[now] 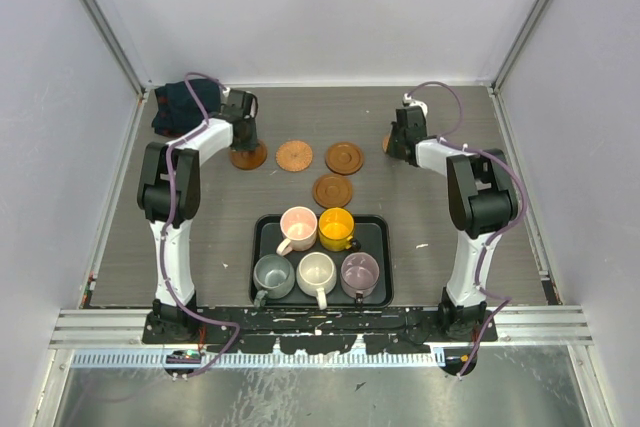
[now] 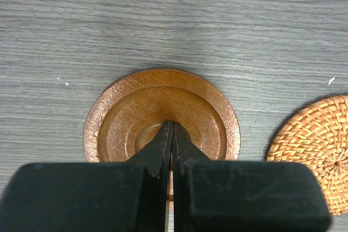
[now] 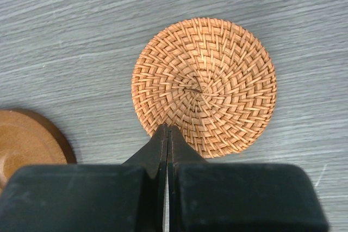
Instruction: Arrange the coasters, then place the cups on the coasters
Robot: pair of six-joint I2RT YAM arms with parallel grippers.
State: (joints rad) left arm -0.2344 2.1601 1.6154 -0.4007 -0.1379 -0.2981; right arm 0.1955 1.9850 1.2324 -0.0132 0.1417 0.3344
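Tray (image 1: 384,232): black, rectangular, at the near side of the table (image 1: 200,237), between the two arm bases. It holds all five cups, upright. Back row: pink cup (image 1: 298,223), yellow cup (image 1: 336,227). Front row: grey-green cup (image 1: 272,274), cream cup (image 1: 317,270), mauve cup (image 1: 360,270). They're packed close; can't tell whether neighbours touch.

Coasters all lie flat on the table beyond the tray. Rough row, left to right: left wooden coaster (image 2: 163,107) (ringed, raised rim), flat woven coaster (image 1: 294,156), middle wooden coaster (image 1: 344,157), right woven coaster (image 3: 204,85). The fifth, near wooden coaster (image 1: 332,190), sits closer in, between that row and the tray's far rim. All are apart from each other, except the middle and near wooden coasters, which touch or nearly touch.

Dark cloth-like bundle (image 1: 185,102) in the back-left corner, behind the left arm. The arms reach past the tray on either side; the cups stand between them.

Left gripper (image 2: 172,129): jaws pressed together, nothing between them. Tips sit over the centre recess of the left wooden coaster; can't tell if they touch it. The flat woven coaster is just beside it on the right.

Right gripper (image 3: 167,130): also closed, holding nothing. Tips are at the near edge of the right woven coaster; from above the gripper hides most of that disc. The middle wooden coaster's rim shows at the left edge of the right wrist view, clear of the woven one.
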